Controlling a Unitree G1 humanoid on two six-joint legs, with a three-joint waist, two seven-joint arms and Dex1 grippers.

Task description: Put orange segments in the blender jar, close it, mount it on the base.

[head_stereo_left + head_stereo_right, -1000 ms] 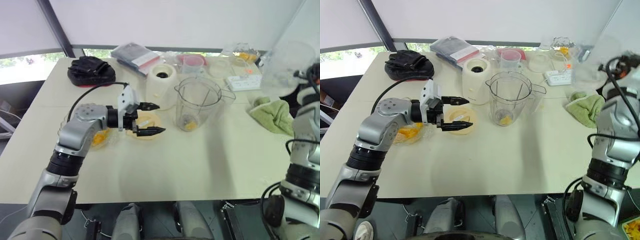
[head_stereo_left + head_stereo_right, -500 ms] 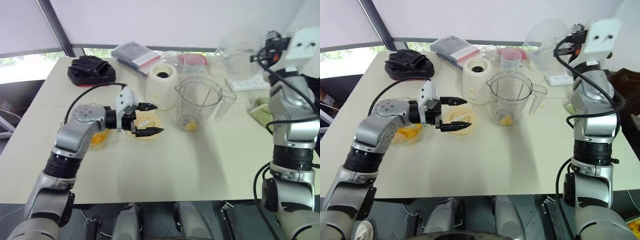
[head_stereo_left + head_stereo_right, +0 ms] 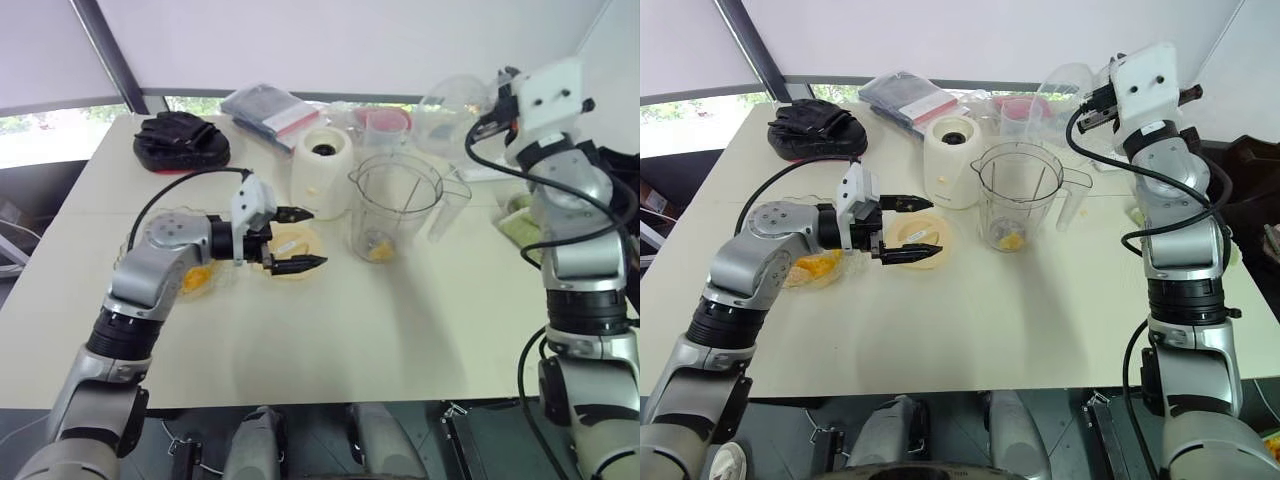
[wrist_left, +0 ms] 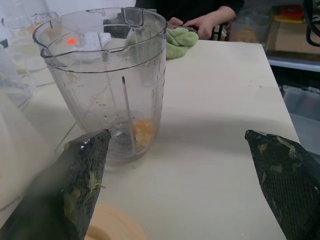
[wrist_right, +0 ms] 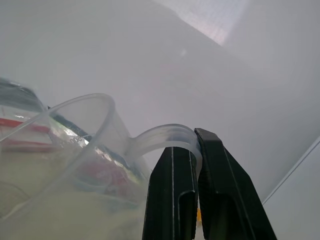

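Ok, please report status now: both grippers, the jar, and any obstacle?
Left gripper open, empty, beside blender jar. Right gripper shut on clear cup's handle, raised behind jar. Orange segments in jar; jar mouth unobstructed.

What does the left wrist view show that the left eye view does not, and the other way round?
The left wrist view adds a person's hand beside the green cloth at the table's edge, and fruit pulp stuck on the black fingers. The left eye view adds the base, the black gloves, and the right gripper, held high and shut on a clear cup's handle. Both show the open left gripper pointing toward the blender jar, with orange segments at its bottom.
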